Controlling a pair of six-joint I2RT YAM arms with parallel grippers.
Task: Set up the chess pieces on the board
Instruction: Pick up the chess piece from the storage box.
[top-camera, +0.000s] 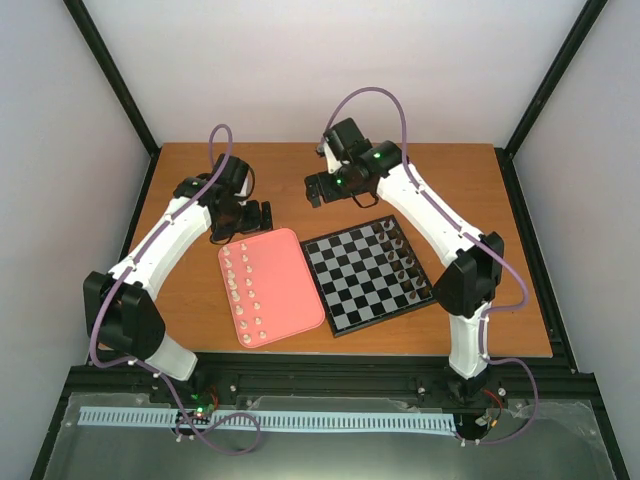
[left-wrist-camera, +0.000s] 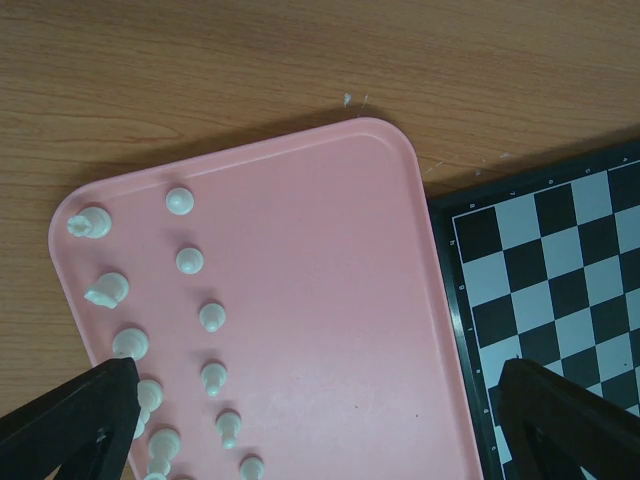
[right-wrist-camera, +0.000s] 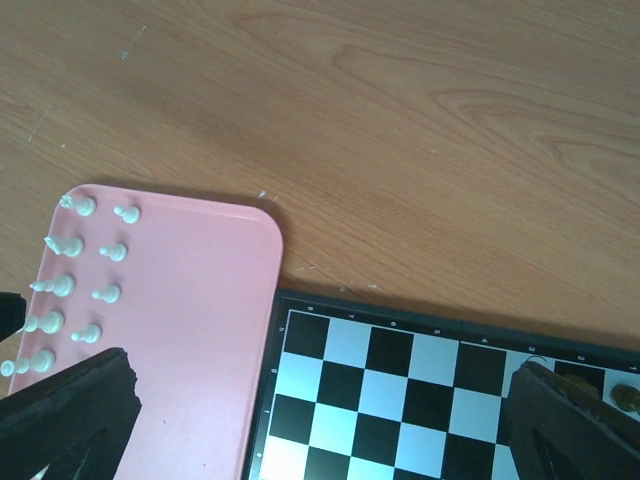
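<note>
Several tiny cream-white chess pieces (top-camera: 243, 290) stand in two columns along the left side of a pink tray (top-camera: 290, 280). The black and silvery board (top-camera: 350, 280) lies just right of the tray. My left gripper (top-camera: 262, 215) hovers over the tray's far end, open and empty. In the left wrist view the pieces (left-wrist-camera: 190, 261) are at the left, and the gripper (left-wrist-camera: 320, 420) spans the bare tray (left-wrist-camera: 320, 280). My right gripper (top-camera: 312, 190) is open and empty beyond the board's far left corner. In the right wrist view the gripper (right-wrist-camera: 320, 420) spans the tray's edge and the board (right-wrist-camera: 400, 400).
Dark brown pieces (top-camera: 405, 262) stand in two rows along the board's right side; one shows in the right wrist view (right-wrist-camera: 625, 397). The wooden table (top-camera: 450, 180) extends behind the tray and the board. Black frame posts stand at the table's far corners.
</note>
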